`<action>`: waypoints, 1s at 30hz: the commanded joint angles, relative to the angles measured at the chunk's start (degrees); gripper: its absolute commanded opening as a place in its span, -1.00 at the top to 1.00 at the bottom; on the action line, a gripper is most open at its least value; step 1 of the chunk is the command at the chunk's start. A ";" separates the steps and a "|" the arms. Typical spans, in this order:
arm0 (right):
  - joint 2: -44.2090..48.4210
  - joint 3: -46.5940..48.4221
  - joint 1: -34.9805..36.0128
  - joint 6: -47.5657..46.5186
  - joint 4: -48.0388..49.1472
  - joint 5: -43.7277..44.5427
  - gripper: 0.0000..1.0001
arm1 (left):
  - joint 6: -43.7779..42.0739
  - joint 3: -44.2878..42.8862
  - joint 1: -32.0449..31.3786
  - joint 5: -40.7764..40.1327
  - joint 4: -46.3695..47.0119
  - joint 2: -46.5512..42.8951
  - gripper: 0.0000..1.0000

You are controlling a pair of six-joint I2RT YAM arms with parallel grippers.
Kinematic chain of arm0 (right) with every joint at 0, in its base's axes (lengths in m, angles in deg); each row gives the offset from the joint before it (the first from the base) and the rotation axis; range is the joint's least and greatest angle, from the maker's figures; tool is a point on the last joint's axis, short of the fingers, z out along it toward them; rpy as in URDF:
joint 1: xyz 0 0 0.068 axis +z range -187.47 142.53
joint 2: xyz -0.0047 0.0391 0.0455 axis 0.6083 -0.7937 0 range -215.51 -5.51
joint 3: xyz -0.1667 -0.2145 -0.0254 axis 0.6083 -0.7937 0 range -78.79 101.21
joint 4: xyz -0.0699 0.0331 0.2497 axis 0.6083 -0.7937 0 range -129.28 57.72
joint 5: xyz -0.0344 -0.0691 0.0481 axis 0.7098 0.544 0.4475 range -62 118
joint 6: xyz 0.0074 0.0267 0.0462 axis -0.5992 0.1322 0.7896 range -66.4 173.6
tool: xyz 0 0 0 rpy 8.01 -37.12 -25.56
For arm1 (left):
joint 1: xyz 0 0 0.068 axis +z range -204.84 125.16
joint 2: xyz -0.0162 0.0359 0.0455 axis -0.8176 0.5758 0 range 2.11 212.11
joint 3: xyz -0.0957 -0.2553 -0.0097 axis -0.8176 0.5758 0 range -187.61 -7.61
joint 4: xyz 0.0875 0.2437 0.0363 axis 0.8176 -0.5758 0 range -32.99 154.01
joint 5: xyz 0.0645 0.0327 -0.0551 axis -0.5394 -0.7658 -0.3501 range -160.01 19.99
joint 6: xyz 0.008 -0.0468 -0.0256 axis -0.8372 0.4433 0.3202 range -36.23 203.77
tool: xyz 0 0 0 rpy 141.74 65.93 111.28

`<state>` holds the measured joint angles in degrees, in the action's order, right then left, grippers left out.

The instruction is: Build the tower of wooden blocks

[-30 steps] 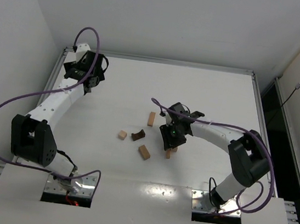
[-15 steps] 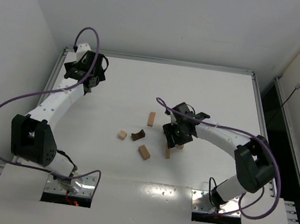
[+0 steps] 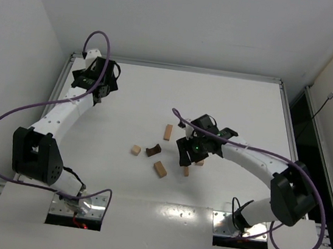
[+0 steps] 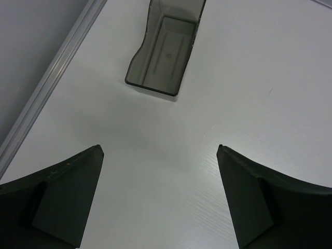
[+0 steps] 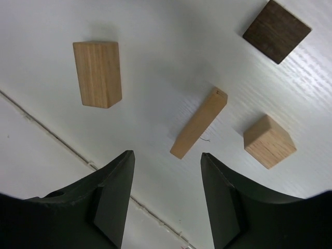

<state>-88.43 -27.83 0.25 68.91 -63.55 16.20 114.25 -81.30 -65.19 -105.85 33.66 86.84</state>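
White counter (image 5: 171, 41), blocks (image 5: 98, 72) scattered, no tower yet. My right claw (image 5: 166, 161) has just widened above the thin bar (image 5: 199, 123), empty; left claw (image 4: 160, 150) apart, idle.

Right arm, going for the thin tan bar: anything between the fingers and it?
Nothing visible does. The right gripper is open over the thin tan bar with no block between; the tan cube lies apart, beside the bar.

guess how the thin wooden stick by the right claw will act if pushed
Likely stiff: the stick looks like solid wood. Probably light, being slim beside the block. It may slide or topple easily on the smooth table.
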 commanded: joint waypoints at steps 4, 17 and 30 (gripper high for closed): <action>-5.94 0.90 0.61 2.79 1.47 -1.04 0.01 | 0.72 -0.49 0.77 0.24 1.26 -0.35 -0.82; -14.37 4.32 0.61 4.46 0.42 3.17 0.20 | 0.72 0.04 0.77 0.24 1.26 -0.35 -0.82; -14.12 12.65 -2.02 3.67 -3.27 -1.11 1.00 | 0.72 2.84 1.30 2.78 2.31 -1.06 -0.82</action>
<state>-103.81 -21.54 -0.19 72.65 -66.41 18.41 114.30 -79.66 -64.76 -104.69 34.38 86.86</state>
